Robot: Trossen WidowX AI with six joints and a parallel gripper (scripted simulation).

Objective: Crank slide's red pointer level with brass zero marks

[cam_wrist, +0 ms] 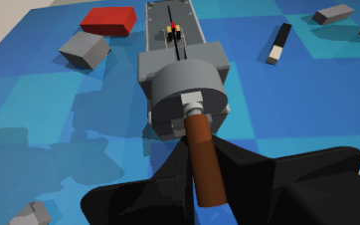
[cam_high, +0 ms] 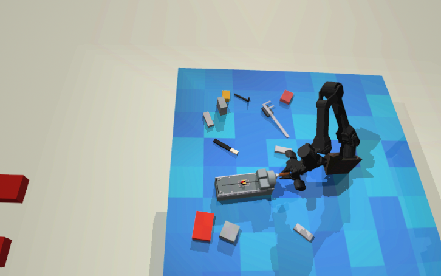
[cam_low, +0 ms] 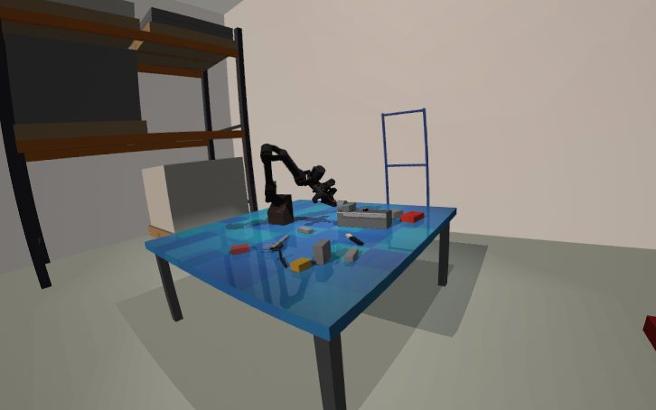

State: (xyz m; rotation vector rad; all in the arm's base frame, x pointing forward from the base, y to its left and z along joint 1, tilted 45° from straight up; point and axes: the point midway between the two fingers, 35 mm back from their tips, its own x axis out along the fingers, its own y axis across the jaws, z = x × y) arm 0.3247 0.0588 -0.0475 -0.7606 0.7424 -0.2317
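The grey machine [cam_high: 227, 191] [cam_low: 364, 219] [cam_wrist: 155, 20] lies on the blue table, its round hub [cam_wrist: 190, 85] facing the arm. The brown crank handle [cam_wrist: 205, 159] [cam_high: 284, 174] sticks out from the hub. My gripper [cam_wrist: 195, 138] [cam_high: 283, 174] is shut on the handle, one black finger on each side. The slide's red pointer [cam_wrist: 173, 25] [cam_high: 242, 182] stands over the dark slot, close to the two brass zero marks [cam_wrist: 178, 32], one on each side of the slot. In the wrist view its red tip shows slightly beyond the marks; exact alignment is too small to tell.
A red block [cam_high: 203, 226] [cam_wrist: 109, 21] and a grey block [cam_high: 229, 231] [cam_wrist: 85, 50] lie beside the machine. A black-and-white marker [cam_high: 225, 146] [cam_wrist: 279, 44], a caliper [cam_high: 277, 120], a black hex key [cam_high: 241, 97] and several small blocks lie on the other side.
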